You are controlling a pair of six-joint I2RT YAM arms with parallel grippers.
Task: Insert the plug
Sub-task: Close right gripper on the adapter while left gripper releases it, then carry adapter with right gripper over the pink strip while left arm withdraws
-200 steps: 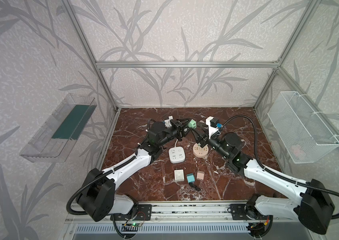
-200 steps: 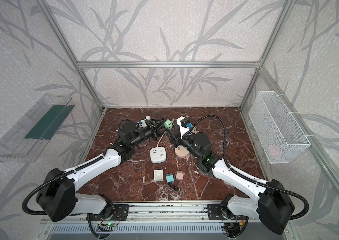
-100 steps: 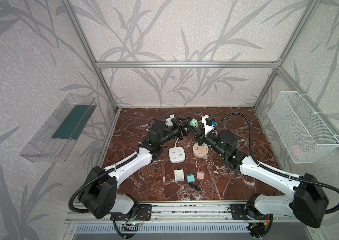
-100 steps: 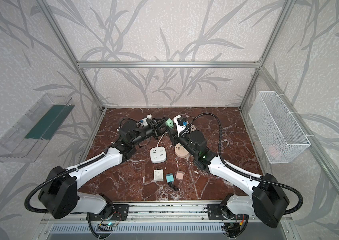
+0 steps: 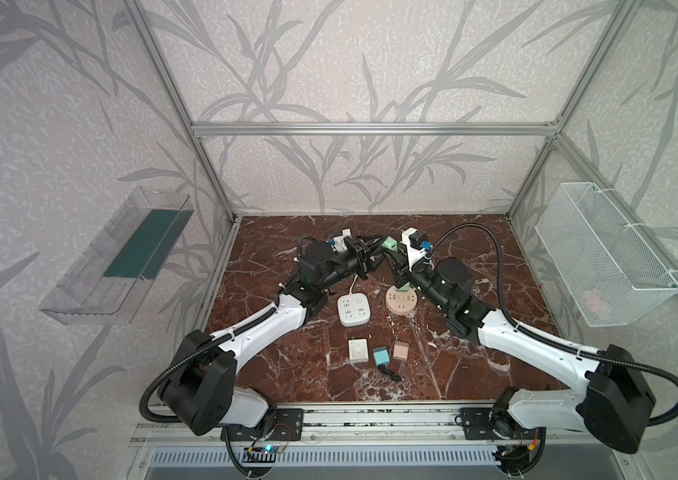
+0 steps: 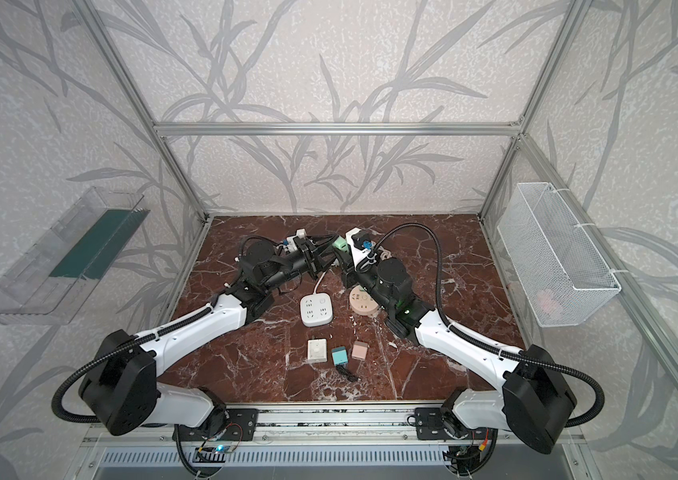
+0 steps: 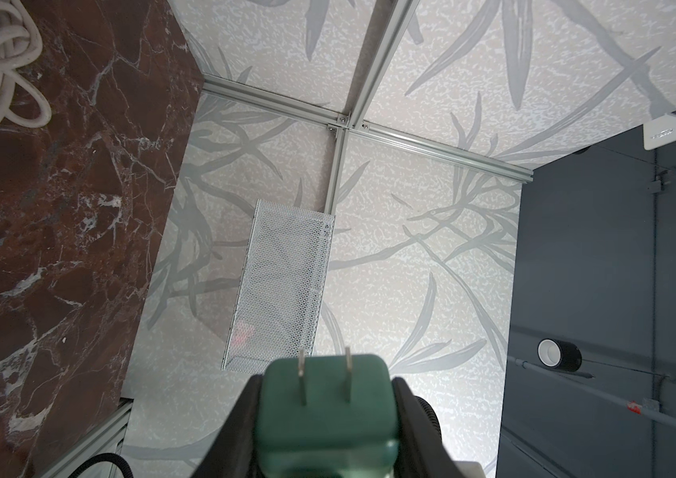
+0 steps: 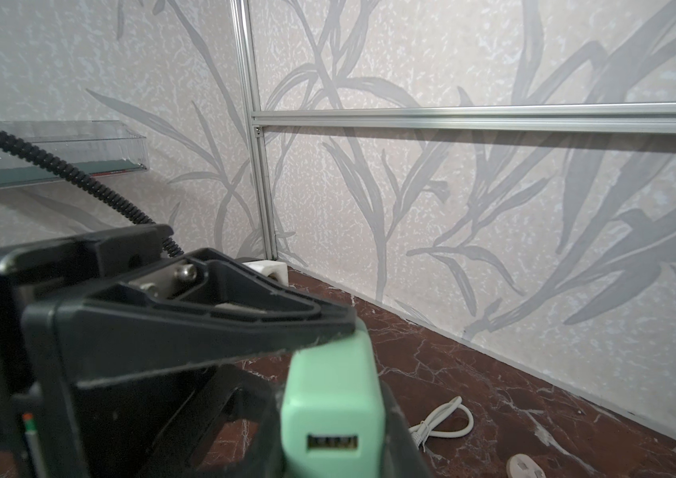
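A mint-green plug [image 5: 390, 243] [image 6: 340, 243] hangs above the back middle of the marble floor, gripped from both sides. My left gripper [image 5: 378, 250] is shut on it; in the left wrist view the plug [image 7: 324, 418] sits between the black fingers with its two metal prongs pointing away from the camera. My right gripper [image 5: 394, 254] is shut on the same plug [image 8: 330, 397], whose USB port faces the right wrist camera. A white square power strip [image 5: 353, 308] and a round beige socket [image 5: 401, 300] lie on the floor below the two grippers.
A white adapter [image 5: 358, 350], a teal plug [image 5: 381, 356] and a pink plug [image 5: 401, 350] lie toward the front. A coiled white cable [image 8: 444, 424] lies near the back wall. A wire basket [image 5: 603, 257] hangs on the right wall, a clear shelf [image 5: 121, 257] on the left.
My right gripper moved left to the plug held by my left gripper and shut on it. The left gripper has kept its grip and barely moved.
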